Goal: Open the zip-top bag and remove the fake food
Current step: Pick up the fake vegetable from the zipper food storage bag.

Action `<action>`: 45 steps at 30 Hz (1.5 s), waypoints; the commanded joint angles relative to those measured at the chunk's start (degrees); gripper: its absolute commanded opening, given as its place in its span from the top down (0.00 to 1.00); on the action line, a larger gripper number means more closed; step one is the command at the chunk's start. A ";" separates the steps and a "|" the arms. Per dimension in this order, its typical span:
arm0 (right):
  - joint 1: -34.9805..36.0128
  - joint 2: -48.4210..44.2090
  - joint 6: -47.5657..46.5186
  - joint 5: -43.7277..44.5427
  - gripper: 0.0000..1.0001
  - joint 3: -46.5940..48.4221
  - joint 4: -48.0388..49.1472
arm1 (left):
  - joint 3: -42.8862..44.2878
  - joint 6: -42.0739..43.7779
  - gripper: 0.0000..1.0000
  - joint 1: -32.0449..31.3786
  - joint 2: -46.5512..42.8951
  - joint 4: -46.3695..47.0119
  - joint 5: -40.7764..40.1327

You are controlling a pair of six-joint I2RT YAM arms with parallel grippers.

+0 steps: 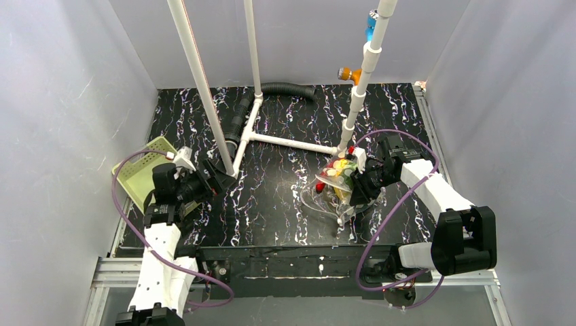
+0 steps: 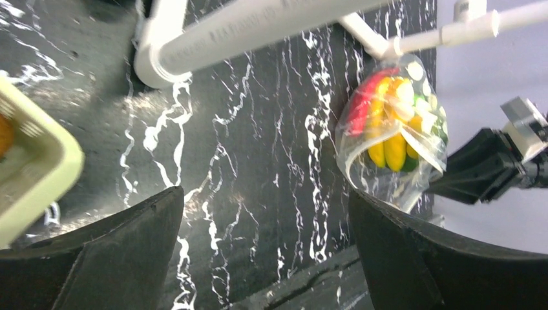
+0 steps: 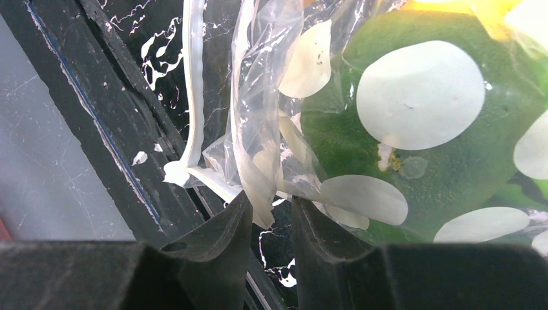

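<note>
The zip-top bag [image 1: 326,198] is clear with pale round dots and is at the table's centre right. The fake food [image 1: 339,168] is bunched inside it: red, yellow and green pieces. My right gripper [image 1: 354,187] is part open around a fold of the bag. In the right wrist view the plastic [image 3: 258,97] dips between the nearly closed fingertips of the right gripper [image 3: 268,206], beside a green piece [image 3: 336,142] and the white zip strip [image 3: 192,84]. My left gripper [image 1: 210,178] is open and empty at the left. The left wrist view shows the bag [image 2: 362,155] and food [image 2: 388,129] far ahead of the left gripper [image 2: 265,213].
A pale green perforated basket [image 1: 139,173] stands at the left edge, close behind my left gripper; its corner shows in the left wrist view [image 2: 39,174]. A white PVC pipe frame [image 1: 285,141] rises from mid-table, just behind the bag. A black hose [image 1: 285,88] lies at the back.
</note>
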 commanded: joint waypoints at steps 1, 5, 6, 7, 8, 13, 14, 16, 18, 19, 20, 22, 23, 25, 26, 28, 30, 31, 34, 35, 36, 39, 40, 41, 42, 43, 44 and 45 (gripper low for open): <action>0.27 -0.58 -1.00 -1.41 0.64 1.96 -0.74 | -1.02 -1.68 0.02 -3.67 -1.77 -2.05 1.28; 0.27 -0.51 -0.96 -1.32 0.64 1.95 -0.65 | -1.33 -3.10 0.02 -7.39 -1.70 -2.67 0.54; 0.27 -0.55 -0.98 -1.27 0.64 1.94 -0.62 | -1.51 -3.49 0.02 -8.99 -1.95 -2.76 0.31; 0.27 -0.57 -1.02 -1.30 0.64 1.95 -0.64 | -1.66 -3.89 0.02 -9.49 -2.29 -2.80 0.18; 0.27 -0.58 -0.98 -1.35 0.64 1.95 -0.69 | -1.77 -4.18 0.02 -10.34 -2.63 -2.99 0.00; 0.27 -0.54 -0.96 -1.43 0.64 1.99 -0.69 | -2.29 -5.70 0.02 -12.87 -4.49 -3.94 -0.73; 0.22 -0.50 -0.99 -1.37 0.64 2.03 -0.70 | -2.39 -5.96 0.02 -13.31 -4.69 -4.06 -0.68; 0.26 -0.56 -0.97 -1.39 0.64 2.03 -0.67 | -2.64 -6.53 0.02 -14.58 -5.04 -4.21 -0.86; 0.27 -0.53 -1.02 -1.41 0.64 2.01 -0.69 | -2.98 -7.19 0.02 -16.00 -5.51 -4.34 -1.22; 0.27 -0.57 -1.02 -1.39 0.64 1.98 -0.72 | -3.16 -7.58 0.02 -16.68 -5.69 -4.44 -1.53; 0.27 -0.58 -0.98 -1.37 0.64 1.98 -0.74 | -3.37 -7.76 0.02 -17.39 -5.87 -4.45 -1.75; 0.27 -0.58 -1.07 -1.39 0.64 2.03 -0.69 | -3.74 -8.36 0.02 -18.78 -6.12 -4.44 -2.06; 0.24 -0.53 -1.00 -1.36 0.64 1.99 -0.74 | -3.90 -8.66 0.02 -19.51 -6.24 -4.44 -2.44; 0.24 -0.49 -1.04 -1.36 0.64 1.99 -0.75 | -4.22 -9.02 0.02 -20.72 -6.49 -4.28 -2.95; 0.26 -0.49 -1.02 -1.39 0.64 2.03 -0.69 | -4.27 -9.17 0.02 -21.25 -6.64 -4.19 -3.10; 0.26 -0.44 -1.08 -1.44 0.64 2.00 -0.73 | -4.28 -9.61 0.02 -22.60 -6.85 -3.97 -3.44; 0.27 -0.40 -1.10 -1.40 0.64 1.96 -0.71 | -4.20 -9.92 0.02 -23.78 -7.03 -3.66 -3.69; 0.27 -0.42 -1.09 -1.43 0.64 2.01 -0.70 | -4.19 -10.11 0.02 -24.43 -7.07 -3.42 -3.91; 0.27 -0.40 -1.11 -1.42 0.64 2.03 -0.72 | -4.21 -10.84 0.02 -26.86 -6.69 -2.77 -4.98; 0.27 -0.40 -1.10 -1.42 0.64 2.01 -0.70 | -4.20 -10.88 0.02 -27.68 -6.38 -2.72 -5.45; 0.27 -0.34 -1.07 -1.39 0.64 2.02 -0.75 | -4.21 -10.91 0.02 -28.55 -6.08 -2.47 -5.92; 0.27 -0.40 -1.10 -1.39 0.64 1.95 -0.76 | -4.12 -11.33 0.02 -31.31 -5.60 -1.55 -7.34; 0.27 -0.40 -1.07 -1.43 0.64 1.95 -0.83 | -4.00 -11.46 0.02 -32.17 -5.42 -1.32 -7.76; 0.27 -0.38 -1.11 -1.43 0.64 1.95 -0.76 | -3.92 -11.62 0.02 -33.06 -5.19 -1.08 -8.28; 0.27 -0.39 -1.07 -1.44 0.64 1.95 -0.79 | -3.71 -11.68 0.02 -33.89 -5.06 -0.91 -8.79; 0.27 -0.35 -1.07 -1.38 0.64 1.96 -0.76 | -3.65 -11.77 0.02 -34.72 -4.89 -0.66 -9.30; 0.27 -0.40 -1.05 -1.42 0.63 1.90 -0.82 | -3.51 -11.89 0.02 -35.52 -4.74 -0.50 -9.77; 0.27 -0.40 -1.10 -1.36 0.64 1.94 -0.76 | -3.34 -12.04 0.02 -36.66 -4.57 -0.27 -10.13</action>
